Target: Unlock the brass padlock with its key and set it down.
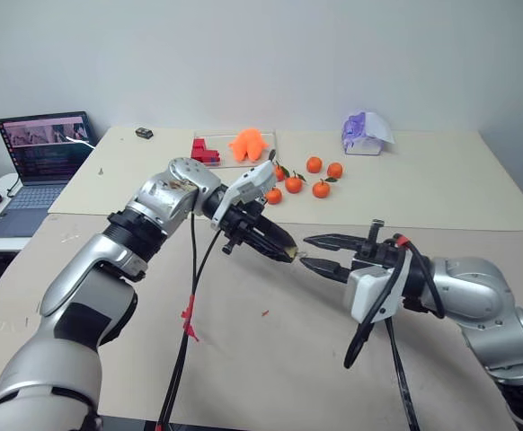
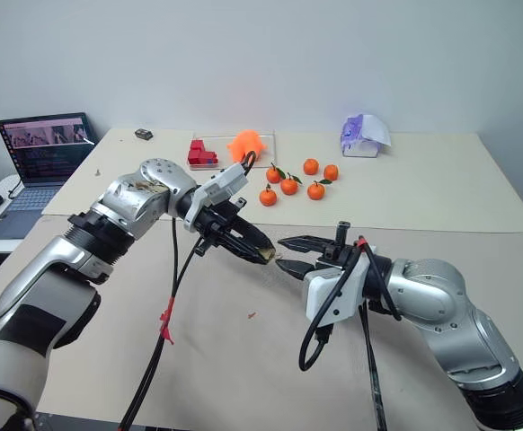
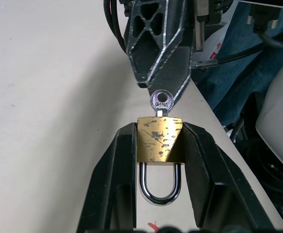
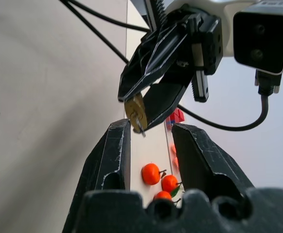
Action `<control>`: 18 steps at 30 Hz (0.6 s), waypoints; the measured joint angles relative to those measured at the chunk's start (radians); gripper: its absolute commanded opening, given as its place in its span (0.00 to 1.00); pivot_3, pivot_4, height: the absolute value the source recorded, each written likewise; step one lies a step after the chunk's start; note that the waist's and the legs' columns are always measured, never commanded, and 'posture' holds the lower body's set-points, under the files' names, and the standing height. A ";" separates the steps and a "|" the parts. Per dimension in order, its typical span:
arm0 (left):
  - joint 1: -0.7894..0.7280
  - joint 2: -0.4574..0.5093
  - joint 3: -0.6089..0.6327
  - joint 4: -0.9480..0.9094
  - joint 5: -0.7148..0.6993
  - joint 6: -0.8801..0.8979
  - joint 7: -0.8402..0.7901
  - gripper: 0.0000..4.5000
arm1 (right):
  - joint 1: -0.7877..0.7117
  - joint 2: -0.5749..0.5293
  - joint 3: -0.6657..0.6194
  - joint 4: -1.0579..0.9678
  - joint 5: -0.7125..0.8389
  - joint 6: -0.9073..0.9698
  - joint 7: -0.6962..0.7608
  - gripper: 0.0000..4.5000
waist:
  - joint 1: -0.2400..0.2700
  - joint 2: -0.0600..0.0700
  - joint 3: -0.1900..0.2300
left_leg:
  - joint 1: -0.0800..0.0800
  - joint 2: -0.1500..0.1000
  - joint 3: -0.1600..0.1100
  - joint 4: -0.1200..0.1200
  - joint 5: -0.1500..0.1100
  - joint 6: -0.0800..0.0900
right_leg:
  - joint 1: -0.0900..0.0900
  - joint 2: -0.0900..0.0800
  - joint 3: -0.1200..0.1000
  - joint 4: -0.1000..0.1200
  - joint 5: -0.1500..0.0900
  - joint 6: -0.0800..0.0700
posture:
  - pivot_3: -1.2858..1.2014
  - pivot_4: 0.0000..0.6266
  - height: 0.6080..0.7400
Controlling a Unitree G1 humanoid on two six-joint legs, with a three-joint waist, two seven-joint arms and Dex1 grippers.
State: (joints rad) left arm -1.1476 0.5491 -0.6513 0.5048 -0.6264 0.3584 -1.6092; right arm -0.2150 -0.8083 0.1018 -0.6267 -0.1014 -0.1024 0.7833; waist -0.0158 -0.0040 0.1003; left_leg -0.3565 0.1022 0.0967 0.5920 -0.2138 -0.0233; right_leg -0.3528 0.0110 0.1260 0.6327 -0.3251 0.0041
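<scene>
My left gripper [image 3: 158,128] is shut on the brass padlock [image 3: 158,143], pinching its scratched golden body by the sides. The silvery shackle [image 3: 160,187] sits closed, back between the fingers. The key [image 3: 161,101] sticks out of the padlock's far end, its round head showing. In the head views, both grippers meet above the middle of the table [image 1: 243,359]. My right gripper [image 1: 305,251] faces the padlock [image 1: 290,254] with its fingers apart. In the right wrist view, the key [image 4: 140,125] hangs just beyond the tips of my right gripper [image 4: 151,127], ungripped.
Several oranges [image 1: 314,164] lie at the back of the table, with an orange toy [image 1: 248,144], red blocks [image 1: 204,151] and a purple-white object [image 1: 366,133]. A laptop [image 1: 46,148] stands open at the far left. Black cables [image 1: 190,305] hang from both arms.
</scene>
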 measured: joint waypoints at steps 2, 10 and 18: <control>0.000 -0.004 0.000 0.003 0.000 -0.005 0.000 0.19 | 0.000 0.006 0.001 -0.006 0.000 0.005 0.001 0.28 | 0.000 0.000 0.000 | 0.000 0.000 0.000 0.000 0.000 0.000 | 0.000 0.000 0.000 0.000 0.000 0.000 | 0.52 0.24 0.71; 0.000 -0.005 0.000 0.012 -0.004 -0.013 0.001 0.19 | 0.005 0.007 0.008 -0.014 0.007 0.025 0.024 0.01 | 0.000 0.000 0.000 | 0.000 0.000 0.000 0.000 0.000 0.000 | 0.000 0.000 0.000 0.000 0.000 0.000 | 0.52 0.24 0.71; 0.000 0.006 0.000 -0.008 -0.001 -0.022 0.001 0.19 | 0.005 0.017 0.006 -0.021 0.045 0.063 0.035 0.01 | -0.001 0.000 0.000 | 0.000 0.000 0.000 0.000 0.000 0.000 | 0.000 0.000 0.000 0.000 0.000 0.000 | 0.52 0.24 0.71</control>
State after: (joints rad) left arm -1.1478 0.5552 -0.6515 0.4972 -0.6273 0.3363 -1.6079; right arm -0.2105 -0.7910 0.1073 -0.6473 -0.0561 -0.0396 0.8179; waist -0.0170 -0.0039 0.1002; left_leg -0.3565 0.1022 0.0967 0.5921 -0.2138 -0.0233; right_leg -0.3528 0.0110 0.1261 0.6327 -0.3250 0.0038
